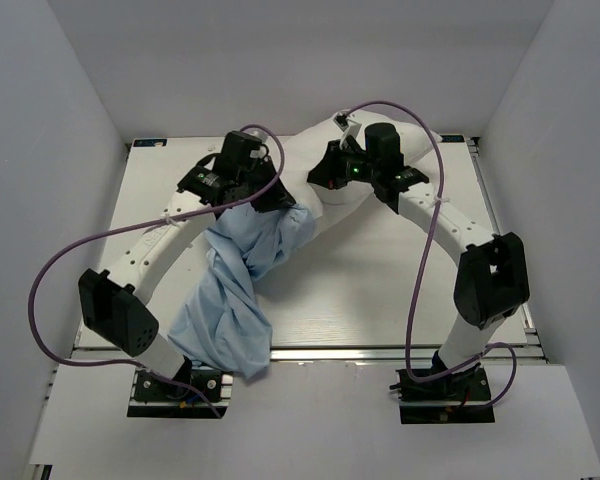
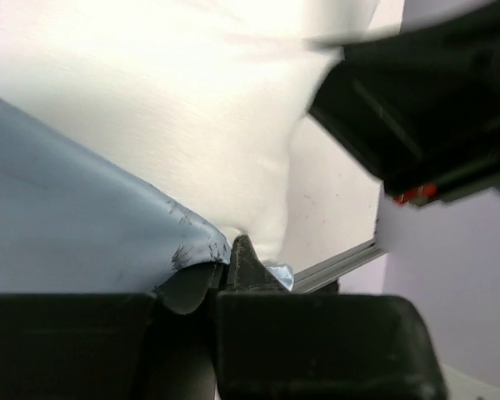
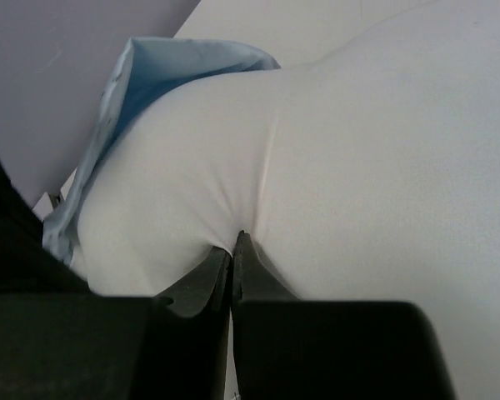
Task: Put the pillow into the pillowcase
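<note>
No legible text, label or number anywhere.

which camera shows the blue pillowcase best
Top external: it shows the pillowcase nearly whole, bunched from the pillow down to the near edge of the table. Left wrist shows only a blue patch pinched by the left gripper; right wrist shows just a blue edge behind the pillow.
</note>
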